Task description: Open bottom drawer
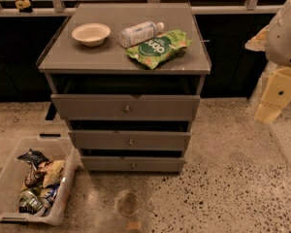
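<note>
A grey cabinet (58,62) with three drawers stands in the middle of the camera view. The bottom drawer (106,164) is the lowest and slimmest front, just above the floor, with a small round metal knob (133,165) at its centre. A dark gap runs above its front, and nothing of its inside shows. My gripper (276,98) hangs at the right edge of the view, pale yellow under the white arm (285,30). It is well to the right of the cabinet, higher than the bottom drawer, and touches nothing.
On the cabinet top lie a white bowl (90,34), a plastic bottle (140,33) on its side and a green snack bag (157,47). A clear bin (5,178) of snacks sits on the speckled floor at lower left, beside the drawers. A dark wall lies behind.
</note>
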